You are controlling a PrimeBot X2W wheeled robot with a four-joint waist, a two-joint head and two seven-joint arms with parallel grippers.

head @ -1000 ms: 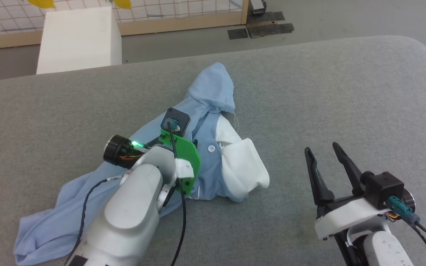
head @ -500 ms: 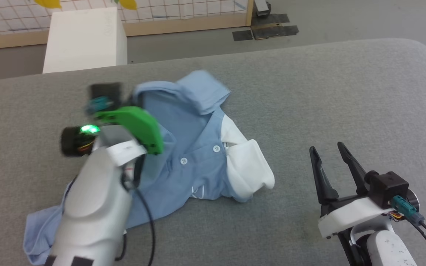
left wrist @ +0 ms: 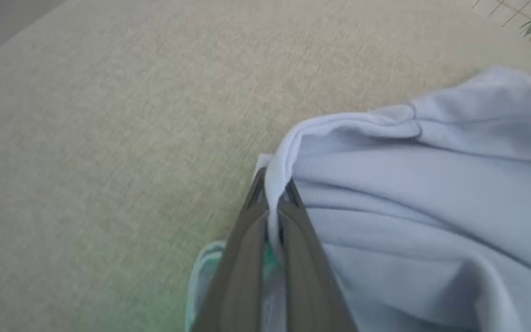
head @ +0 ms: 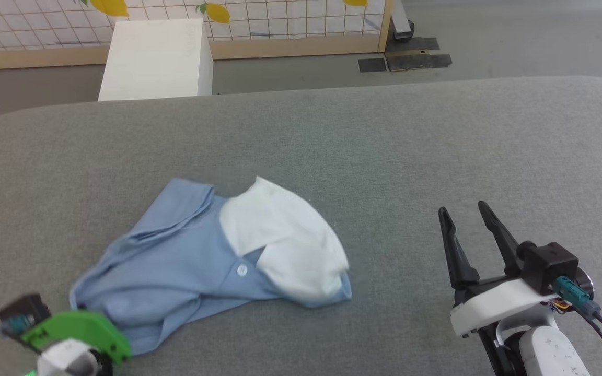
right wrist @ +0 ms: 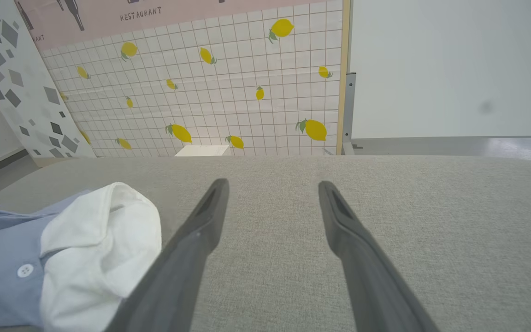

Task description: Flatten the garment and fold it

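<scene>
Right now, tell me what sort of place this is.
Probably a staged robot test room: a lemon-print backdrop panel, taped patches on bare floor, and a grey padded table holding one garment.

The head view looks down and forward onto the grey cushion (head: 384,136); the left wrist view sits very close, right at the hem of the garment (left wrist: 431,207); the right wrist view skims low toward the lemon-tiled wall (right wrist: 228,78) — all share the garment.
</scene>
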